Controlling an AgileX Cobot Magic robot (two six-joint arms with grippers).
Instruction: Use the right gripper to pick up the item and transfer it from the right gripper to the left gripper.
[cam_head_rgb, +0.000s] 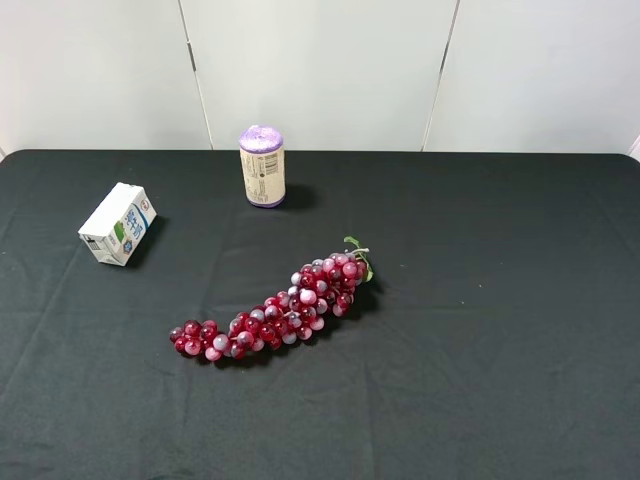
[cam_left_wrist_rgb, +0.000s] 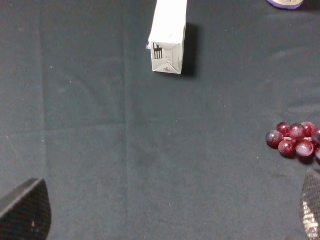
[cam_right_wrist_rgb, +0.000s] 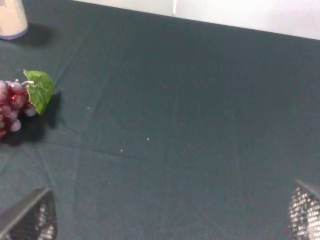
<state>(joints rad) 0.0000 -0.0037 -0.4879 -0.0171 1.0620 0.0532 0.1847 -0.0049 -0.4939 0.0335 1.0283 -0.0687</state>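
Note:
The white drink carton (cam_head_rgb: 118, 223) with blue and green print lies on its side at the left of the black table. It also shows in the left wrist view (cam_left_wrist_rgb: 167, 37), well ahead of my left gripper (cam_left_wrist_rgb: 167, 220), whose fingertips (cam_left_wrist_rgb: 25, 212) stand wide apart and empty. My right gripper (cam_right_wrist_rgb: 167, 220) is also open and empty, its fingertips (cam_right_wrist_rgb: 305, 212) over bare cloth. The carton does not show in the right wrist view. Neither arm shows in the exterior high view.
A purple-topped can (cam_head_rgb: 262, 166) stands upright at the back, also in the right wrist view (cam_right_wrist_rgb: 11, 20). A red grape bunch (cam_head_rgb: 280, 310) lies mid-table and shows in both wrist views (cam_left_wrist_rgb: 295, 139) (cam_right_wrist_rgb: 12, 107). The black tablecloth (cam_head_rgb: 500, 300) covers the table.

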